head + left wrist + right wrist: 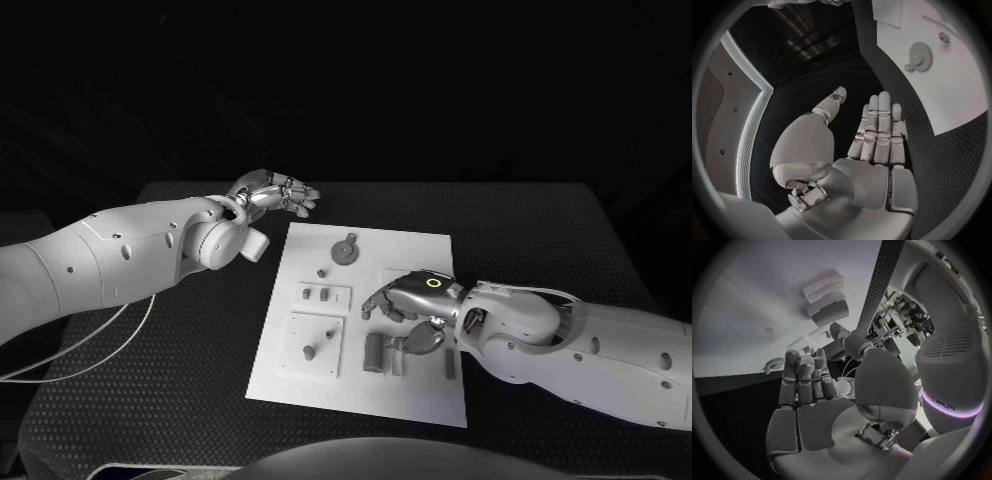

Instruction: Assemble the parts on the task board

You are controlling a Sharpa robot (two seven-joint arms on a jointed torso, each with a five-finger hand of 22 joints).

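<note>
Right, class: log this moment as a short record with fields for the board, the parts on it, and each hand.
board: white task board on the black table
parts: grey gear near the far edge; other small grey pieces lie on the board
left hand: off the board's far left corner, open, holding nothing
right hand: over the board; grasp unclear

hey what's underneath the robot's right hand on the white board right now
The right hand hovers over the task board. Grey parts lie just below its fingers, and a thin grey bar peeks out near the wrist. Whatever sits directly beneath the palm is covered.
</note>
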